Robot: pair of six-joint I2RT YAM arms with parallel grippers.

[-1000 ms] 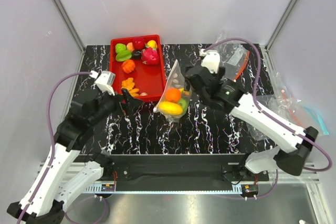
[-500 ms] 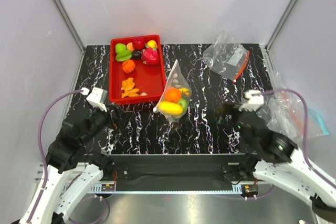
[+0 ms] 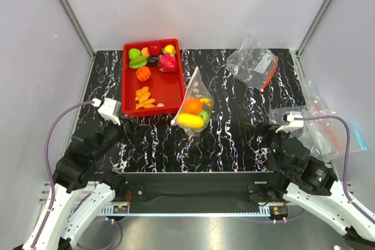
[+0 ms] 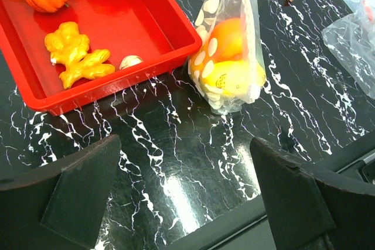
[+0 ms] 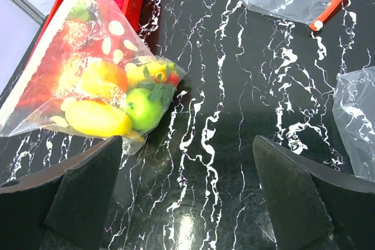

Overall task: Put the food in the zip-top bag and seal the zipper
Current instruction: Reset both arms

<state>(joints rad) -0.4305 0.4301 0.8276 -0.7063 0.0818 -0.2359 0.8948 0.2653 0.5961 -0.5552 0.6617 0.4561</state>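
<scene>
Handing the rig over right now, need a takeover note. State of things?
Left gripper: open, empty. Right gripper: open, empty. Both sit near the arm bases, apart from the bag.
Bag: propped beside the near right corner of the red tray, mid-table.
Done: orange, green apple and yellow fruit are inside the bag.
Left: whether the bag is sealed cannot be told from these views. Check it and press it shut if it is open.
</scene>
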